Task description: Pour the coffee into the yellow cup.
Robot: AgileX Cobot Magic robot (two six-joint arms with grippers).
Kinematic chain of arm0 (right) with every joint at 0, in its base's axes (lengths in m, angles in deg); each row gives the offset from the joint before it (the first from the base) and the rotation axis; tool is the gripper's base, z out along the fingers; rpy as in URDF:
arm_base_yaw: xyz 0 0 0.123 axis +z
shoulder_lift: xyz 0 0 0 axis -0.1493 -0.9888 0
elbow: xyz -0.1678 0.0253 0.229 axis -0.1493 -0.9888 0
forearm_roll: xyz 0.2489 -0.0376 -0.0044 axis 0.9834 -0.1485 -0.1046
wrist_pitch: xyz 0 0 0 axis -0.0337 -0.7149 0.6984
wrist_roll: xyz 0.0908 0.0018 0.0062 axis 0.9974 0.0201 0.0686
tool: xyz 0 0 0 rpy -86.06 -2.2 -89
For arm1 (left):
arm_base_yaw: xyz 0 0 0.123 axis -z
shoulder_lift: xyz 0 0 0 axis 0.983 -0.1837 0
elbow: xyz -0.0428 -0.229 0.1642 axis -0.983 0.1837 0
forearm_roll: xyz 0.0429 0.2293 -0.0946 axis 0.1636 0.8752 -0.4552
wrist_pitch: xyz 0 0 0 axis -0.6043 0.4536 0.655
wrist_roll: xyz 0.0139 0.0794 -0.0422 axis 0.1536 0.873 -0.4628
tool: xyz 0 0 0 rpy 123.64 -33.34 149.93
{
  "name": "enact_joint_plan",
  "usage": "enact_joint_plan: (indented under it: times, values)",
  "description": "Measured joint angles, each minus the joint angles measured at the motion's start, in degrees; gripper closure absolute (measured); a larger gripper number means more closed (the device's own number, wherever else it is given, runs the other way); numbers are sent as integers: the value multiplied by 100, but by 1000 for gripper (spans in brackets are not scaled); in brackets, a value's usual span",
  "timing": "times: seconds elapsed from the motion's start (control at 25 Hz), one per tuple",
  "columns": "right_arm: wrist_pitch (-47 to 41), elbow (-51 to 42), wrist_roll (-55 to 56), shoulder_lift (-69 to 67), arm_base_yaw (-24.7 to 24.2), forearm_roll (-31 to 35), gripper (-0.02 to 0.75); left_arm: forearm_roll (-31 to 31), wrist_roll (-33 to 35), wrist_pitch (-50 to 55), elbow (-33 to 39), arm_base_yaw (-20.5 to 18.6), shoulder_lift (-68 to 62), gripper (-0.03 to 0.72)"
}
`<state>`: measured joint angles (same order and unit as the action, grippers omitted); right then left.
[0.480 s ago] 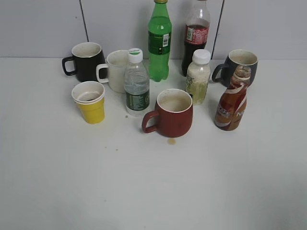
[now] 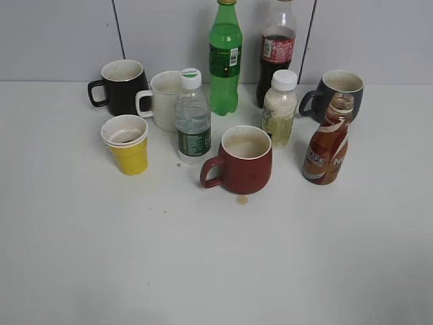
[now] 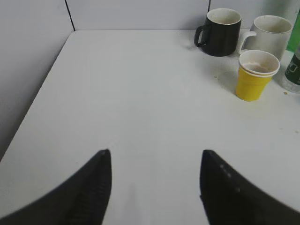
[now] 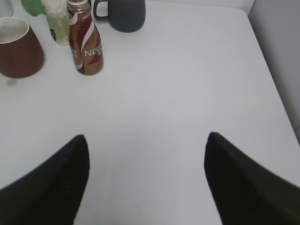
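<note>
1. Coffee [image 4: 86, 44] stands apart from both claws: the right claw [image 4: 146, 180] hangs over bare table [image 4: 187, 93] with its two dark fingers [image 4: 51, 183] spread wide and nothing between them.
2. In the right wrist view the brown bottle stands upright ahead and to the left of that claw, well apart from it, its mouth uncapped.
3. Just behind the bottle sits a dark grey mug [image 4: 123, 14]; to its left stand a pale bottle with a white cap [image 4: 57, 21] and a red mug [image 4: 18, 47], with a small brownish spot [image 4: 12, 82] on the table in front of the red mug.
4. The left claw [image 3: 154, 185] is likewise wide open and holds nothing, hanging over bare table.
5. Ahead and to the right of it, well apart, the yellow cup [image 3: 253, 77] stands upright with a white rim; a second rim shows just below the first, as if two cups were nested.
6. Behind the cup are a black mug [image 3: 220, 30] and a white mug [image 3: 269, 33].
7. In the exterior view neither claw shows. The yellow cup [image 2: 127, 145] is on the left, the coffee [image 2: 328, 142] on the right, with a water bottle [image 2: 193, 122] and the red mug [image 2: 242, 161] between them.
8. At the back stand a green bottle [image 2: 225, 57] and a cola bottle [image 2: 277, 51].
</note>
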<state>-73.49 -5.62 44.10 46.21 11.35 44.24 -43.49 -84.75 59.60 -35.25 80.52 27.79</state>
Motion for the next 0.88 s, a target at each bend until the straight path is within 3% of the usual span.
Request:
enact_joint_plan:
  times: [0.88]
  values:
    - [0,0,0,0,0,0,165,0,0,0,0,0,0,290]
